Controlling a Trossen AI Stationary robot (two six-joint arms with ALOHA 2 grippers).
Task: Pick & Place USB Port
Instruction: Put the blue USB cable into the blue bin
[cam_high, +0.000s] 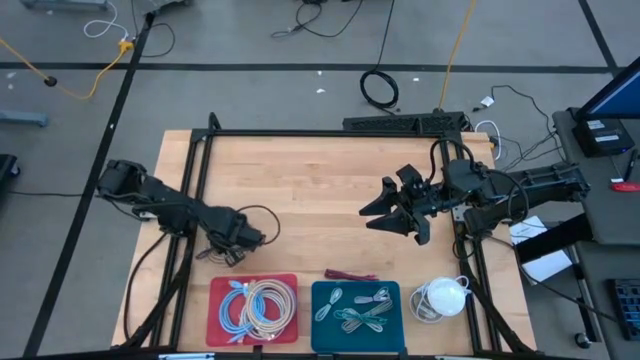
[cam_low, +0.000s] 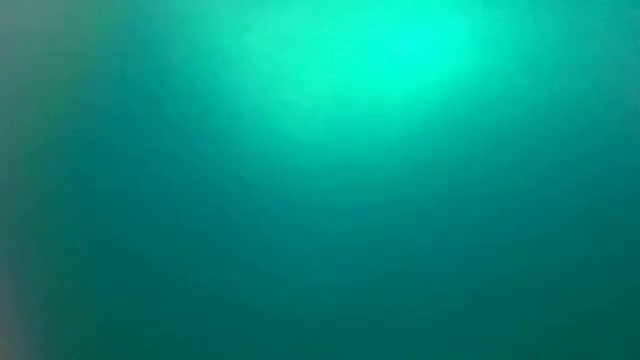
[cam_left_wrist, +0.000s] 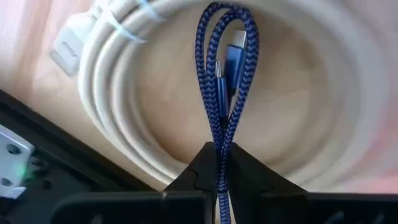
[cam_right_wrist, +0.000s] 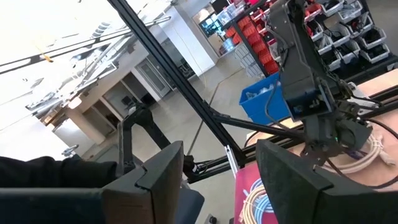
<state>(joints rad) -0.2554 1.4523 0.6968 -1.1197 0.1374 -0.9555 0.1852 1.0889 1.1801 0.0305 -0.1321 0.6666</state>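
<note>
Your left hand (cam_high: 238, 252) sits low at the front left of the table (cam_high: 320, 175), just behind the red tray (cam_high: 222, 293), and its fingers are pressed together on a blue braided USB cable (cam_left_wrist: 219, 93). In the left wrist view the cable rises from between the fingers as a narrow loop, with its metal plug showing inside the loop (the plug's type is too small to tell). Behind that loop lies a coil of white cable (cam_left_wrist: 124, 99), bound with a pale tie, on the wood.

From above, the red tray holds another white coil beside a light blue bundle (cam_high: 233, 308). To its right stands a teal tray (cam_high: 325, 330) with pale green cables (cam_high: 360, 310) in it, and a white coil (cam_high: 442, 297) rests on the table just past the teal tray. A dark red cable (cam_high: 350, 274) lies on the wood right behind the teal tray.

Your right hand (cam_high: 392, 212) hangs over the right half of the table, well apart from the trays, with its fingers half open and nothing between them.

The low view gives you only a teal blur.
</note>
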